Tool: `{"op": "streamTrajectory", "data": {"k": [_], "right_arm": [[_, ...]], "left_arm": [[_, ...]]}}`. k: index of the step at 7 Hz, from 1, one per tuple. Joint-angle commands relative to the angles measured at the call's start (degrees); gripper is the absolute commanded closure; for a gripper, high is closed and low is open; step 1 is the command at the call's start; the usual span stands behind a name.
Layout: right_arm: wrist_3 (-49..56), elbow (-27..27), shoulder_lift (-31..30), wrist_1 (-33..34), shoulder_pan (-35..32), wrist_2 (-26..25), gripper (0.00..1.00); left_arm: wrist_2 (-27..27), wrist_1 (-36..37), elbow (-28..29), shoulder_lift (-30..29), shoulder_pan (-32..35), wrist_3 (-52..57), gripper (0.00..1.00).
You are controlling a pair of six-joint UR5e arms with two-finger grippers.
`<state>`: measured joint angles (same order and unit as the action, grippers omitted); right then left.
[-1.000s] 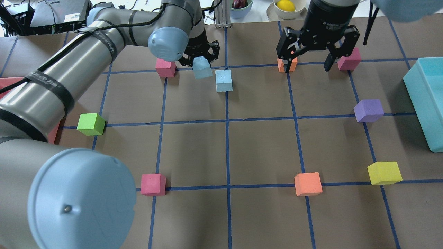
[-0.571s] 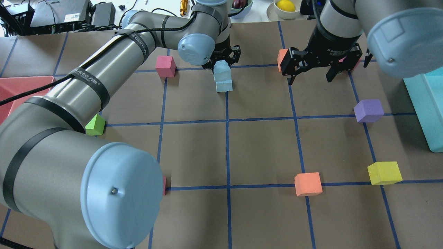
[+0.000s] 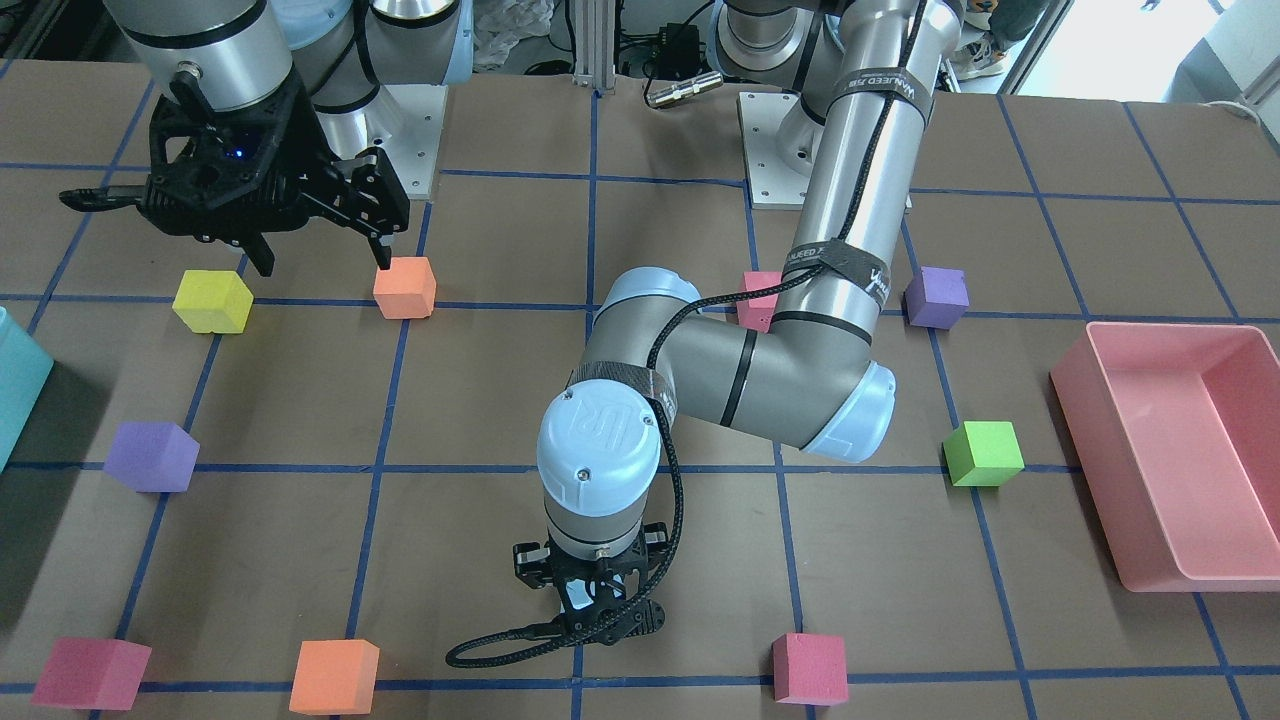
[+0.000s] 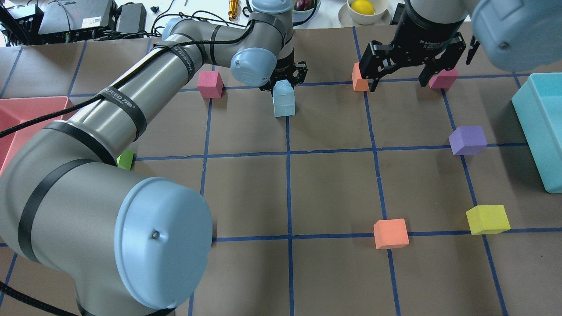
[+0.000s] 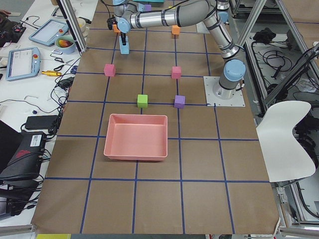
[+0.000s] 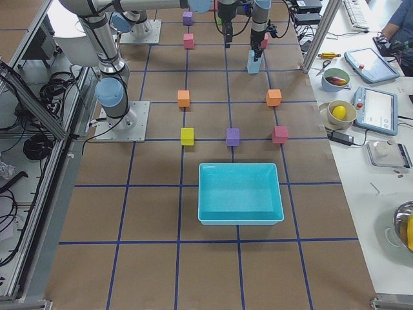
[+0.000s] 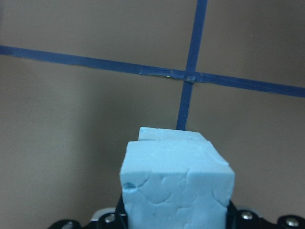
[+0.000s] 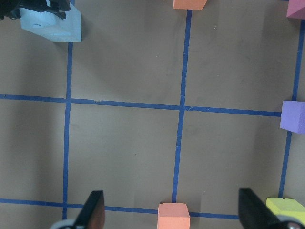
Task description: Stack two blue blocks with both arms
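My left gripper [image 4: 283,81] is shut on a pale blue block [image 4: 283,89] and holds it right on top of the second blue block [image 4: 284,108], which rests on the table by a tape crossing. I cannot tell whether the two touch. In the left wrist view the held block [image 7: 176,186] fills the bottom, with the lower block's edge [image 7: 169,135] just behind it. In the front-facing view the arm hides both blocks. My right gripper [image 4: 398,83] is open and empty, hovering between two orange cubes.
A teal bin [image 4: 540,127] stands at the right edge and a pink tray [image 3: 1170,470] at the left. A pink cube [image 4: 210,84] sits near the stack. Purple [image 4: 467,140], yellow [image 4: 487,219], orange [image 4: 390,233] and green [image 4: 126,159] cubes lie on the grid.
My left gripper carried its blue block to the right, from beside the other blue block to over it. My right gripper shifted a little away and stayed open.
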<state>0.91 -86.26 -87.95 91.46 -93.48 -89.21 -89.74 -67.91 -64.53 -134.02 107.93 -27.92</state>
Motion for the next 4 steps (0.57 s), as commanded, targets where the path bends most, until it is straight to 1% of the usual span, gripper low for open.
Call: {"op": "streamTrajectory", "data": {"k": [1,2,3,4], "right_arm": [[0.0,-0.1,0.1,0.0,0.0,-0.2,0.00],[0.1,-0.1,0.1,-0.1,0.0,-0.4,0.00],[0.1,-0.1,0.1,-0.4,0.0,-0.4,0.00],[0.1,-0.2,0.1,-0.5,0.0,-0.4,0.00]], "left_arm": [[0.7,0.0,0.1,2.3,0.3,-1.3,0.00],[2.2,-1.4,0.4,5.1,-0.1,-0.6,0.00],[2.1,-4.5,0.5,8.2,-1.3,1.6,0.00],[1.6,-9.0,-0.1,11.9,-2.6,6.0,0.00]]}}
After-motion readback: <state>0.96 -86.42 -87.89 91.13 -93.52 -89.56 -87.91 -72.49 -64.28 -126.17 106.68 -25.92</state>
